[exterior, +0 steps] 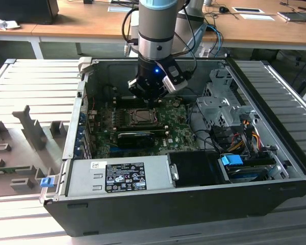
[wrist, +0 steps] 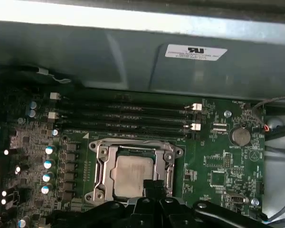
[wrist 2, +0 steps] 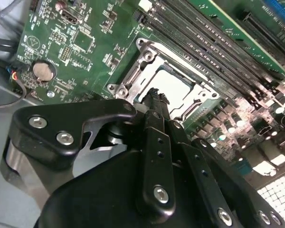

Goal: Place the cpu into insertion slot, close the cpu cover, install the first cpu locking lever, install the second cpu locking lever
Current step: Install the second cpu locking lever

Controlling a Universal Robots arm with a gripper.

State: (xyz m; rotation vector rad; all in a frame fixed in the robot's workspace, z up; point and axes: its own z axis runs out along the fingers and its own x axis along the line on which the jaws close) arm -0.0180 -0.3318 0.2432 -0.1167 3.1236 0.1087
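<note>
The cpu lies flat in the insertion slot on the green board, its pale silver top showing. The cpu cover is down around it as a metal frame, and the chip shows through its window. In the second wrist view the cpu and the cpu cover appear just past my fingertips. My gripper hovers at the socket's near edge, fingers pressed together, nothing between them. In the exterior view my gripper hangs inside the open case, right above the socket.
Memory slots run beside the socket toward the case wall. A long black card lies just in front of the socket. The power supply, a drive cage and loose cables crowd the case.
</note>
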